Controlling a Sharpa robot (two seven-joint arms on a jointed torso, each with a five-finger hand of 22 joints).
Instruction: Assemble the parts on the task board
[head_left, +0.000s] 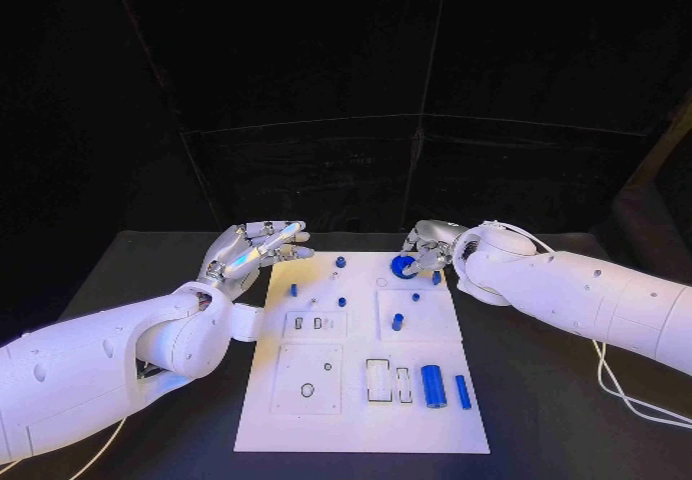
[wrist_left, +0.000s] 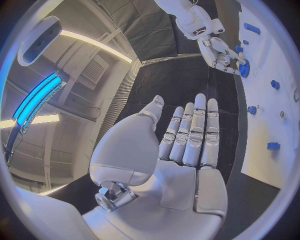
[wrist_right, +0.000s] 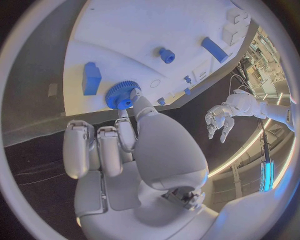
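Blue cylinder (head_left: 431, 386) near board (head_left: 274, 420) front; right hand (head_left: 427, 246) pinches gear (head_left: 404, 266) (left hand (head_left: 260, 250) spread, empty).

A black table (head_left: 144, 265) carries everything. The white task board (head_left: 361, 420) lies flat on it at the middle, long side running from the near edge toward the far side. A thin white cable (head_left: 623, 392) trails across the table's right part.

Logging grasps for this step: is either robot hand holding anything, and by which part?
The right robot hand pinches the blue gear at its toothed rim, at the board's far edge. The left robot hand holds nothing, fingers straight.
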